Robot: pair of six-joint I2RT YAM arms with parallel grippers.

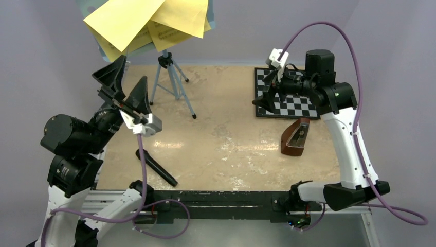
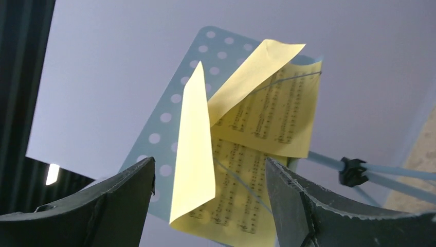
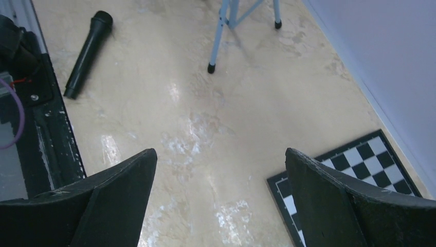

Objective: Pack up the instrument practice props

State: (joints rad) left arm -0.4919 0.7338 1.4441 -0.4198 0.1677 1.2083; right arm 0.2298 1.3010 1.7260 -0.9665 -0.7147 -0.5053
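Several yellow sheet-music pages [image 1: 149,20] hang crookedly on the perforated tray of the light-blue music stand [image 1: 172,77] at the back left. My left gripper [image 1: 127,85] is raised just below them and open. In the left wrist view a folded yellow page [image 2: 195,149] hangs in line with the gap of the left gripper [image 2: 210,163], touching neither finger. The brown metronome [image 1: 295,136] stands upright on the table at the right. My right gripper [image 1: 268,92] hovers open over the chessboard's left edge, with only table between the right gripper's [image 3: 221,154] fingers.
A black-and-white chessboard [image 1: 288,95] lies at the back right, its corner [image 3: 360,170] beside my right finger. A black microphone [image 1: 157,167] lies near the front edge on the left. The stand's tripod legs [image 3: 221,31] spread over the back of the table.
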